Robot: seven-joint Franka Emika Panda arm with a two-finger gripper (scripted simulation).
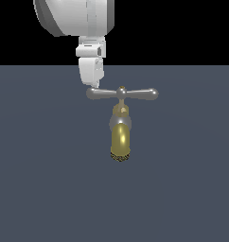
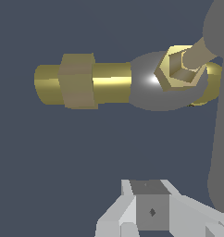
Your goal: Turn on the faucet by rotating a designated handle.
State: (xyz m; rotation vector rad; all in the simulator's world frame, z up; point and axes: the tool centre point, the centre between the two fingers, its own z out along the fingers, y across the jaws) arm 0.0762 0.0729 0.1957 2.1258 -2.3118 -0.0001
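The faucet [image 1: 120, 139] stands mid-scene, its brass-gold spout curving down to a dark speckled rim. The handle [image 1: 137, 93], a silver-grey crossbar with a small brass knob at its centre, lies level on top. My white gripper [image 1: 91, 83] hangs at the crossbar's end on the exterior view's left, its tip right by that bulbous end. The fingers look closed together and hold nothing. In the wrist view the gripper [image 2: 151, 210] sits close beside the grey handle bar [image 2: 221, 139]. That view also shows the brass faucet body [image 2: 109, 83] with its grey collar and hex nut.
The faucet rests on a flat dark blue-grey floor [image 1: 40, 189]. The large white arm link [image 1: 71, 16] hangs above the gripper. Nothing else shows.
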